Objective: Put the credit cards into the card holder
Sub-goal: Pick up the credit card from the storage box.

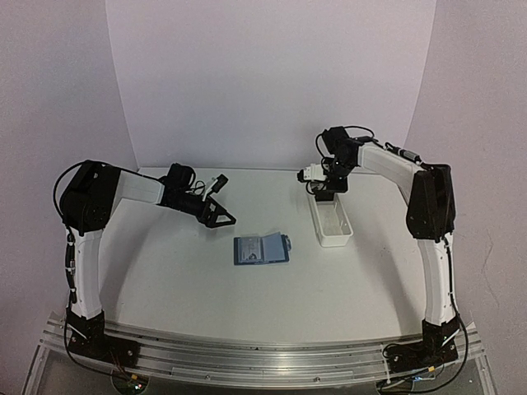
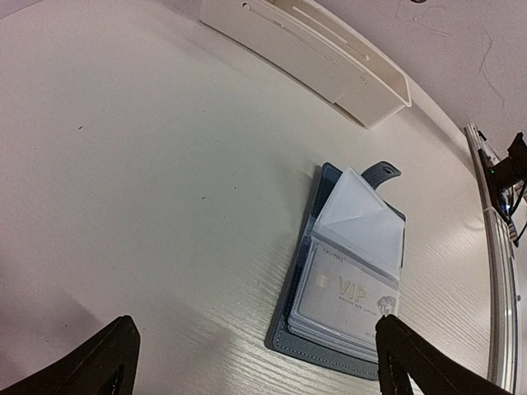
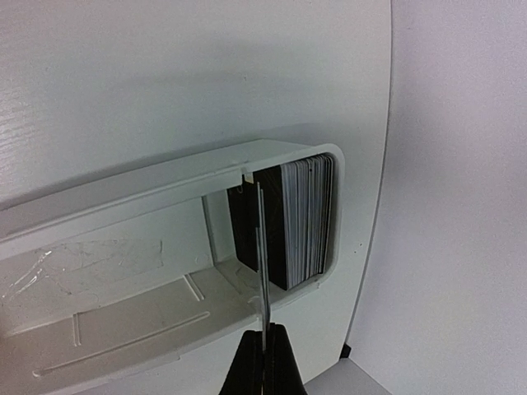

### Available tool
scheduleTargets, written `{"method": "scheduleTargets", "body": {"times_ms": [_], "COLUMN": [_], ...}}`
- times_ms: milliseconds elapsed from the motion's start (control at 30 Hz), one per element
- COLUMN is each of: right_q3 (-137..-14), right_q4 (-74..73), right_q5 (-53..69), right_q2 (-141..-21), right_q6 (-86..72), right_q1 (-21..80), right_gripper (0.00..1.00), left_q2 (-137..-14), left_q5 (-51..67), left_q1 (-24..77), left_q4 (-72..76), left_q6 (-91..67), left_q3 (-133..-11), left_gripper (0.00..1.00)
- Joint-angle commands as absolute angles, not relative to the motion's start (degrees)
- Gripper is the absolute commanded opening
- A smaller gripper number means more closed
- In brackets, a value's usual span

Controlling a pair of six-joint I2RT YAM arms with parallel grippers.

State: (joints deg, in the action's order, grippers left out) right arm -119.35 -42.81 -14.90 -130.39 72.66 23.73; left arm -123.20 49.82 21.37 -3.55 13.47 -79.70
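**Task item.** The flat blue fold-over card holder (image 1: 262, 248) lies open on the white counter (image 1: 165, 271), between the two arms. It is near the near end of the long white rectangular plastic tray (image 1: 336, 241), to its left, and does not touch it. In the left wrist view the holder's clear plastic sleeves (image 2: 362, 222) face up, and the top sleeve is lifted and curled. A light card printed "VIP" (image 2: 346, 300) sits in the sleeve below it. The small clasp tab (image 2: 380, 171) projects from the holder's edge on the tray side.

**Left arm.** The left fingers (image 1: 219, 214) are spread fully apart and grasp nothing. They are over the counter to the left of the holder and point toward it.

**Right arm.** The right fingers (image 3: 265, 362) are clenched on the edge of one thin credit card (image 3: 260, 247). This card stands on edge inside the far end of the tray. Just beside it, a stack of credit cards (image 3: 306, 218) stands upright against the tray's end wall. A black card (image 3: 243, 230) on the stack faces the grasped card.
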Motion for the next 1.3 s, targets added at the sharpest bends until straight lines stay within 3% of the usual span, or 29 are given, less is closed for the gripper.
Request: {"method": "scheduleTargets", "body": {"times_ms": [0,333,867,1267], "right_q3": [-121.76,-124.1,-122.79,-119.74], "right_q4": [-41.5,-41.31,-39.82,-39.62], "right_q5": [-16.52,-9.45,-11.9,-14.23], "right_q2": [-132.28,-134.03,-134.82,-133.99], "right_q6": [73.37,68.29,66.8,66.18], "right_q1": [24.17,23.44,21.87,21.36], "right_gripper": [0.0,0.0,0.04,0.0], "left_q2": [-121.28,-120.26,-120.23,-120.41], "left_q5": [50.93,50.63,50.45,50.36], "left_q1": [21.27,21.27,21.27,21.31], "left_q4": [-3.87,-4.66,-4.43,-4.35], "left_q6": [13.97,14.13,13.88,13.89], "left_q3": [-79.45,-78.93,-78.97,-79.12], "left_gripper": [0.99,0.99,1.0,0.99]}}
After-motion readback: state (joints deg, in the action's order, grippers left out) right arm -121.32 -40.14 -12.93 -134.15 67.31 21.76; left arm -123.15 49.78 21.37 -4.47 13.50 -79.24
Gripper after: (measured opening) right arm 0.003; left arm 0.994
